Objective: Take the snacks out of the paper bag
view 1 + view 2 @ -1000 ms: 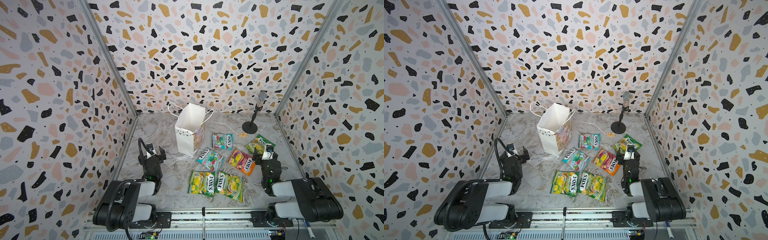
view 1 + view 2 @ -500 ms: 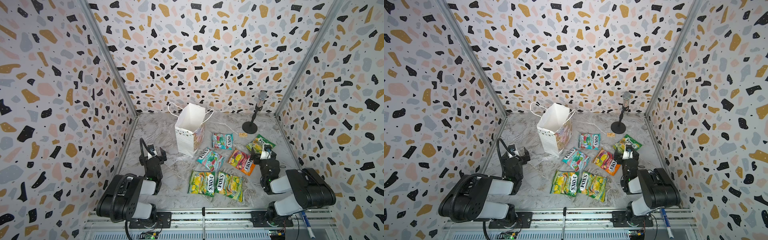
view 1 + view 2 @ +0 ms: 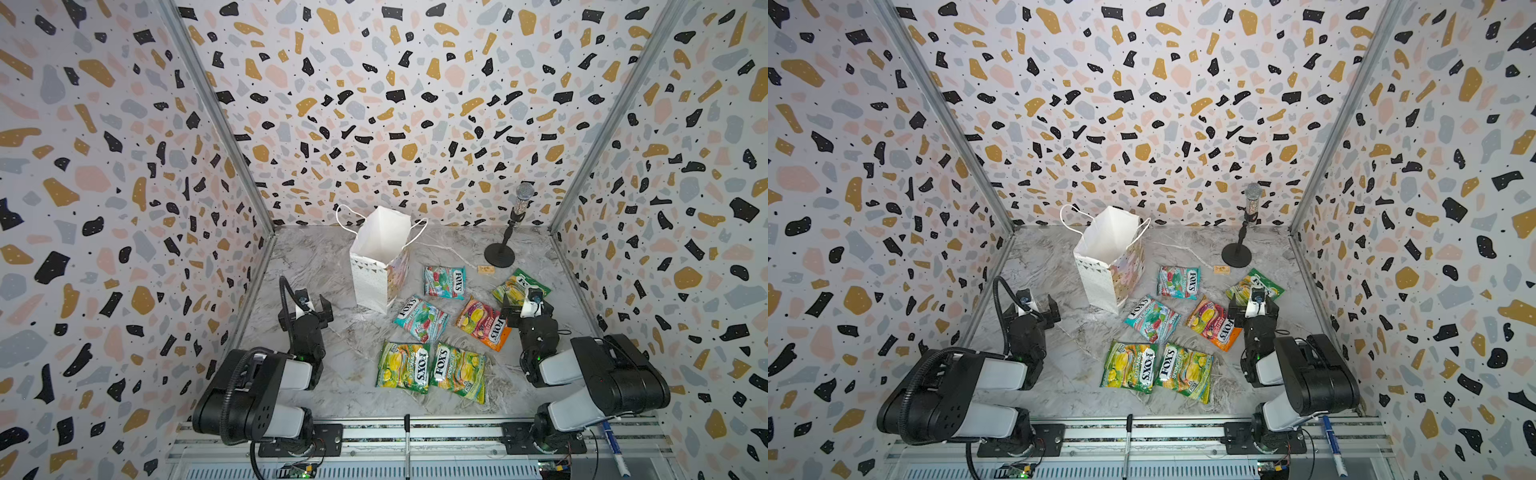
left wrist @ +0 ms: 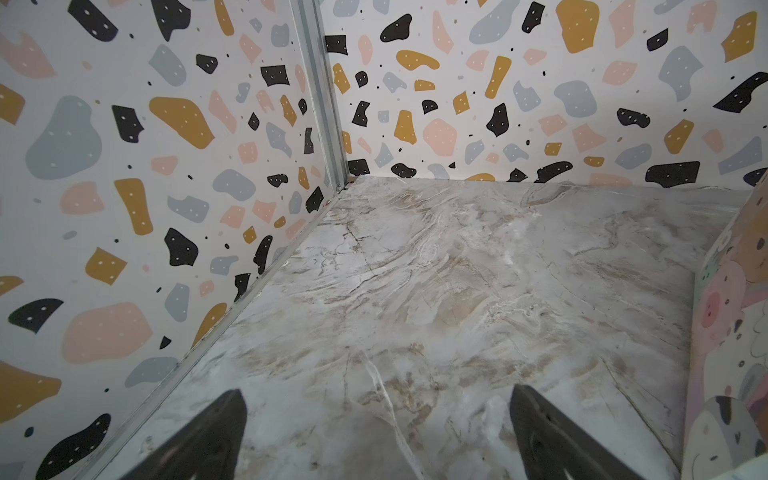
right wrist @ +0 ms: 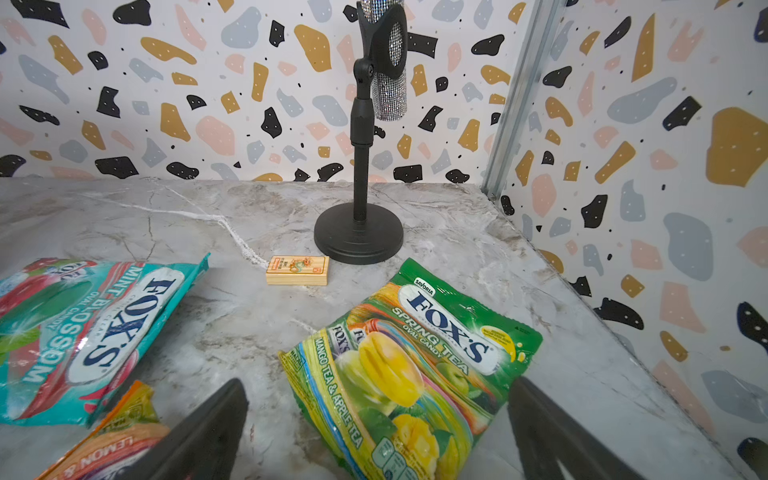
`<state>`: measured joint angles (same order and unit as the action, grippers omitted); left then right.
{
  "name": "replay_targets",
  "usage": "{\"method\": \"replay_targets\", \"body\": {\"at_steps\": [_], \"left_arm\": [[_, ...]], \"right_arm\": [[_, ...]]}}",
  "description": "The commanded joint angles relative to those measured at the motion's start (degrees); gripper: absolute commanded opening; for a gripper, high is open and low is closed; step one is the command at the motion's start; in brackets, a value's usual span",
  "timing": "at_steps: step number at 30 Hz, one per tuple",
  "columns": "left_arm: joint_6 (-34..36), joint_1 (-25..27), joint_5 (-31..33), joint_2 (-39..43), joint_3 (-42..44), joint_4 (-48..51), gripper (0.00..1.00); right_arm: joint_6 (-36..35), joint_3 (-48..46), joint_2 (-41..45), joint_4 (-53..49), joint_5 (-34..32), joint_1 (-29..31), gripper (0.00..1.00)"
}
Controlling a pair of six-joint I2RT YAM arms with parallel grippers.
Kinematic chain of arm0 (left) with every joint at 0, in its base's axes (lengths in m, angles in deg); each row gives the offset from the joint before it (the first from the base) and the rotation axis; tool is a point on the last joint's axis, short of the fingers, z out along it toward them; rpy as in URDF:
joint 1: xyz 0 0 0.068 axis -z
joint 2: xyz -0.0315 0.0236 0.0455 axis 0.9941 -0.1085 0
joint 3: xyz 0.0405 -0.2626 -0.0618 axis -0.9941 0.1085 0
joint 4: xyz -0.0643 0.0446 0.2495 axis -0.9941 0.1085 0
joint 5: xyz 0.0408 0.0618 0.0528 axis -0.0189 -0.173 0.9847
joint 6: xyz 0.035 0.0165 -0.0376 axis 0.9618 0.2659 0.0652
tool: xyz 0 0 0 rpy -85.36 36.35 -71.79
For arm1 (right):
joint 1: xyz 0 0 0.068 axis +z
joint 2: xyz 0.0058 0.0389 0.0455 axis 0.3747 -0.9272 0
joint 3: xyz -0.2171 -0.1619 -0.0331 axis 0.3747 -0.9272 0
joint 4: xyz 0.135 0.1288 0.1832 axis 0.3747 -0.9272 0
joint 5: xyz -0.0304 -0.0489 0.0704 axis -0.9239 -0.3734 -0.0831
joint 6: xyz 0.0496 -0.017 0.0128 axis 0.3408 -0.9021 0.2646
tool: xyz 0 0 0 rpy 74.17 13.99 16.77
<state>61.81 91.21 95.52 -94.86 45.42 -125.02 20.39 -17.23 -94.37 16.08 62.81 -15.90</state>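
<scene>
1. Although flat on the bench (image 3: 316,266), snacks (image 3: 420,319) judged light, soft and pliant, with loose sweets inside likely to shift. Glossy film judged slippery. Best taken at a sealed end seam or a lifted corner, not across the slick face.
2. Paper bag (image 3: 376,266) judged light, thin, easily tipped or creased. Best held at the upper rim or by a white cord handle.
3. Look of the snacks: six flat "FOX'S" packets. Three green-yellow Spring Tea packets (image 3: 403,366), two teal-red Mint Blossom packets (image 5: 83,328), one orange-pink packet (image 3: 484,323). Print bright, film crinkled.
4. Position: all six out on the bench, right of the bag in both top views; nearest teal-red one just beside the bag's base, none seen touching it. Bag upright toward the back, mouth open, inside white with nothing seen; floor of it not fully in view. Task judged not yet done.
5. Left gripper (image 4: 376,388): jaws wide apart, nothing between, over bare bench beside the bag's colourful side.
6. Right gripper (image 5: 376,380): jaws wide apart, nothing gripped, over the near end of the far Spring Tea packet (image 5: 411,365); contact not determinable.
7. Also present, well clear: glittery microphone on a black stand (image 3: 505,245), small wooden block (image 5: 297,270).
</scene>
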Motion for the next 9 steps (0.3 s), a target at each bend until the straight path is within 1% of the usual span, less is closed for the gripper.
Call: {"method": "replay_targets", "body": {"at_steps": [1,9], "left_arm": [[-0.4,-0.3,0.9,0.2,-0.7,-3.5,1.00],[-0.4,-0.3,0.9,0.2,-0.7,-3.5,1.00]], "right_arm": [[0.1,1.2,0.4,1.1,-0.7,0.0,0.99],[0.0,1.0,0.5,1.5,-0.6,0.0,0.99]]}}
